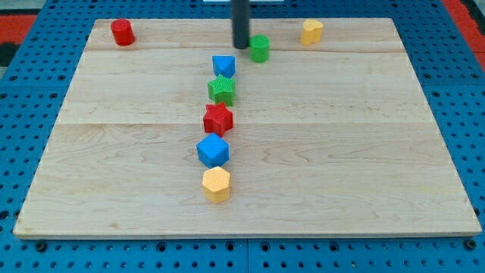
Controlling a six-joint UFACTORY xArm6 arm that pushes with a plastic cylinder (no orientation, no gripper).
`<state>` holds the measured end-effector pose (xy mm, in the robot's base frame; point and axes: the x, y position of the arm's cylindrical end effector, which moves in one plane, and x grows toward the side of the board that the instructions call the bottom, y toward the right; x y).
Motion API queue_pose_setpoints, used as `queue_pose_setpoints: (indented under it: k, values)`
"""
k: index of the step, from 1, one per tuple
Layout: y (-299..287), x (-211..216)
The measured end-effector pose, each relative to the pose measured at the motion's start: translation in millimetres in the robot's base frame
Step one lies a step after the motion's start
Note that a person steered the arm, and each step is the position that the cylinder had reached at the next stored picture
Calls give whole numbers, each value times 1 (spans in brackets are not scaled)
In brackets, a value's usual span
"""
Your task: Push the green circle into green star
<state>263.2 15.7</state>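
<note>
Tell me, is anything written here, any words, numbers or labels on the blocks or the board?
None. The wooden board, the blue pegboard under it, my tip and blocks such as the green circle and green star carry no readable text.

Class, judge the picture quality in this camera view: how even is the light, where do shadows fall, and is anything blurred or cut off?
In the camera view the light is soft and even, with no glare on the wooden board. Blocks such as the yellow hexagon cast only faint, short shadows. The blocks look sharp. The dark rod is cut off by the view's top edge; my tip sits just left of the green circle.
</note>
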Motion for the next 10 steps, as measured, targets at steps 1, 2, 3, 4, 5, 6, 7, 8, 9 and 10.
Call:
queue_pose_setpoints:
  k: [1, 2, 3, 4, 5, 6, 7, 8, 9, 10]
  values:
    - [28, -13]
    - [53, -5]
    - [52, 45]
    - [75, 58]
    - [93, 77]
    - [45, 111]
    - [10, 111]
    - [67, 124]
    - [76, 142]
    - [68, 142]
